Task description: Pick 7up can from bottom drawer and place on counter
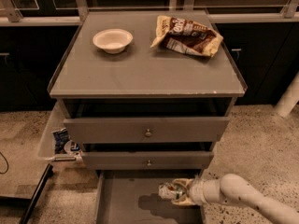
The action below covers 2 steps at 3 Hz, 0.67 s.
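Claw (pixel 180 193) comes in from the right over the bottom drawer (pixel 120 200), clamped on the can (pixel 167 190). Can sits at the claw tip, long axis level, pointing left. Shadow beneath, so I judge it lifted. Desk (pixel 140 73) lies above and behind.
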Available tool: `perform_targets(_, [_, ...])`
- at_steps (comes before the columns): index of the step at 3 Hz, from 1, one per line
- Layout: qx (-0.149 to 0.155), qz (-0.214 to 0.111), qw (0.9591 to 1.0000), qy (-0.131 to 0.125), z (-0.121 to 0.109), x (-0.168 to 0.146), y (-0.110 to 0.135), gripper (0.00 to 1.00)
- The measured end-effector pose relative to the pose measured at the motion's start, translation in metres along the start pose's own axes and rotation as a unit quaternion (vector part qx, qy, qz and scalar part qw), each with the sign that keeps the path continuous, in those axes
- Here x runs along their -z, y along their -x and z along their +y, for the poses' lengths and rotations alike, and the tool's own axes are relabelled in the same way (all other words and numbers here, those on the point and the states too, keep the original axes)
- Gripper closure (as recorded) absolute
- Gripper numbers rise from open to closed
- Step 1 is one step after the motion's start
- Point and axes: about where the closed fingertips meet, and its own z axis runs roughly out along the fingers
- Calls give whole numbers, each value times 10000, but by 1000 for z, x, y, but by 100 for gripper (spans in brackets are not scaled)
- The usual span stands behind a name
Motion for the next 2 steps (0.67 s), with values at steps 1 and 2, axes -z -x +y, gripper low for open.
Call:
perform_targets(1, [346,115,9991,-230,-29,54,37,100])
perform_targets(2, [346,114,9991,-230,-29,54,37,100])
